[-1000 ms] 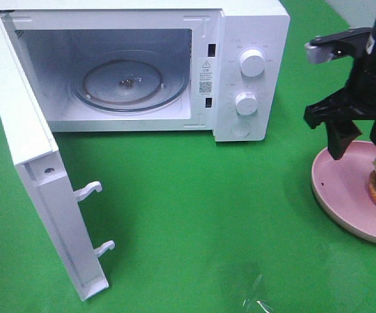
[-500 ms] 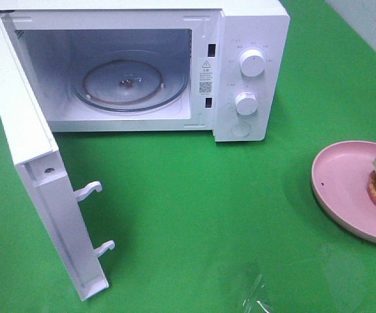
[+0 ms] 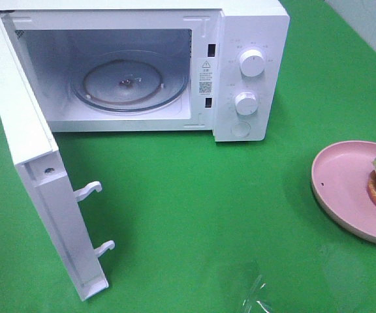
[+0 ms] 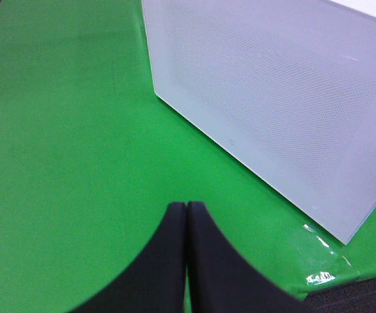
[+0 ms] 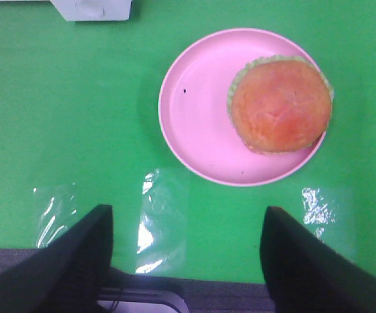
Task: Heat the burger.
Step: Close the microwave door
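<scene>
We should bring our wide-spread, empty right gripper (image 5: 185, 251) squarely over the small golden-bun burger (image 5: 281, 104), which sits toward three o'clock on the round pink plate (image 5: 198, 117), while our left gripper (image 4: 187, 261) is clenched empty and the white microwave (image 3: 250, 39) stands open with its glass turntable (image 3: 132, 81) bare.

Matte black left gripper (image 4: 187, 212), with two smooth fingers (image 4: 168, 261) curving to blunt tips. Matte black right gripper (image 5: 187, 218) too, with broad, rounded fingers (image 5: 77, 254) of plain plastic, unmarked, without visible screws or cables.
</scene>
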